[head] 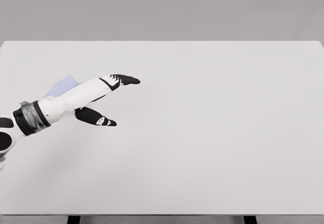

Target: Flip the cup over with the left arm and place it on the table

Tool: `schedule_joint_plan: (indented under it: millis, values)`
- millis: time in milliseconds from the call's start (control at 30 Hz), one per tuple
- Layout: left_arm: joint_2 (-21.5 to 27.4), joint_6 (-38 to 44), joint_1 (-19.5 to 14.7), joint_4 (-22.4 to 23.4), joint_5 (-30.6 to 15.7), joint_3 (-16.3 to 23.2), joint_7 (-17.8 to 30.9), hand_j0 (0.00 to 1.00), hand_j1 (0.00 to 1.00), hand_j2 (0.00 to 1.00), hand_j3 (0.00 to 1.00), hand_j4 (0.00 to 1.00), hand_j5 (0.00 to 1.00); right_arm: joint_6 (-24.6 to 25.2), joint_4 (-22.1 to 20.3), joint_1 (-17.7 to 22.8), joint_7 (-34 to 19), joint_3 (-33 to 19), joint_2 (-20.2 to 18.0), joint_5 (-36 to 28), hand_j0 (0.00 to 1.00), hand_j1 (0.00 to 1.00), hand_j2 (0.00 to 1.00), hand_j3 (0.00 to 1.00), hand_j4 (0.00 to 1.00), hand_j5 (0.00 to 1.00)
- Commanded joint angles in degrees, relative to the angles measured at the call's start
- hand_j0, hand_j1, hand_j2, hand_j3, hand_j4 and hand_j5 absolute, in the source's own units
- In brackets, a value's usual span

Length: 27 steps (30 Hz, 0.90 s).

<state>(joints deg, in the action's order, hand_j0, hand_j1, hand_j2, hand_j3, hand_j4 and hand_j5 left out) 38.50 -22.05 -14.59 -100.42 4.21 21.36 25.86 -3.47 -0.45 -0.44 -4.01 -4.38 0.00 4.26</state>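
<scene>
A pale lavender cup [62, 86] is on the white table [212, 133] at the left, mostly hidden behind my left forearm; only its upper edge shows, so I cannot tell how it is oriented. My left arm enters from the lower left and reaches right across the cup. My left hand [124, 102] is past the cup to its right, with the black fingers [126, 79] stretched out straight and the thumb [96, 117] spread below them. Nothing lies between fingers and thumb. The right arm does not show.
The table's front edge runs along the bottom of the view, with two dark legs [73, 219] below it. A plain grey wall stands behind the far edge.
</scene>
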Motion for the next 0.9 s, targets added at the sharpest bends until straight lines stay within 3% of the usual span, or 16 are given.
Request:
schedule_joint_plan:
  millis: [0,133,200,400,433,500,567,600,633,700,800,867]
  values:
    - [0.1,0.1,0.0,0.0,-0.3,0.0,0.0,1.00,1.00,1.00,1.00,1.00,1.00,-0.1,-0.2,0.0,0.0,0.1,0.0,0.0,1.00,1.00,1.00,1.00,1.00,1.00]
    - [0.3,1.5,-0.3,0.0,-0.4,0.0,1.5,1.00,1.00,1.00,1.00,1.00,1.00,0.2,0.0,0.0,0.0,-0.1,0.0,0.0,1.00,1.00,1.00,1.00,1.00,1.00]
    - [0.2,8.3,-1.9,-0.2,-0.2,-0.1,3.8,1.00,1.00,1.00,1.00,1.00,1.00,0.2,0.1,0.0,0.1,0.0,0.0,0.0,1.00,1.00,1.00,1.00,1.00,1.00]
    - [0.7,32.5,-17.7,-0.5,-0.9,0.4,5.5,1.00,1.00,1.00,1.00,1.00,1.00,0.2,0.1,0.0,0.0,0.0,0.0,0.0,1.00,1.00,1.00,1.00,1.00,1.00]
    - [3.7,42.6,-23.1,-0.5,-2.3,4.1,4.1,1.00,1.00,1.00,1.00,1.00,1.00,0.2,0.1,0.0,0.0,0.0,0.0,0.0,1.00,1.00,1.00,1.00,1.00,1.00]
    - [7.9,49.3,-31.6,-0.5,-6.0,14.6,-3.3,1.00,1.00,1.00,1.00,1.00,1.00,0.2,0.1,0.0,0.1,0.0,0.0,0.0,1.00,1.00,1.00,1.00,1.00,1.00]
    - [15.9,48.9,-44.7,-0.5,-23.6,31.5,-10.4,1.00,1.00,1.00,1.00,1.00,1.00,0.2,0.1,0.0,0.0,0.0,0.0,0.0,1.00,1.00,1.00,1.00,1.00,1.00]
    - [16.8,49.0,-49.1,-0.4,-28.5,36.5,-10.4,1.00,1.00,1.00,1.00,1.00,1.00,0.2,0.1,0.0,0.0,0.0,0.0,0.0,1.00,1.00,1.00,1.00,1.00,1.00]
    - [16.8,49.0,-52.7,-0.4,-30.7,40.4,-10.1,1.00,1.00,1.00,1.00,1.00,1.00,0.2,0.1,0.0,0.0,0.0,0.0,0.0,1.00,1.00,1.00,1.00,1.00,1.00]
    - [16.4,48.8,-56.6,-0.4,-33.6,43.3,-7.5,1.00,1.00,1.00,1.00,1.00,1.00,0.2,0.1,0.0,0.1,0.0,0.0,0.0,1.00,1.00,1.00,1.00,1.00,1.00]
    - [19.2,49.9,-59.2,2.3,-36.3,46.8,-0.9,1.00,1.00,1.00,1.00,1.00,1.00,0.2,0.1,0.0,0.1,0.0,0.0,0.0,1.00,1.00,1.00,1.00,1.00,1.00]
    - [19.2,52.9,-61.3,7.8,-46.1,48.5,0.6,1.00,1.00,1.00,1.00,1.00,1.00,0.2,0.1,0.0,0.1,0.0,0.0,0.0,1.00,1.00,1.00,1.00,1.00,1.00]
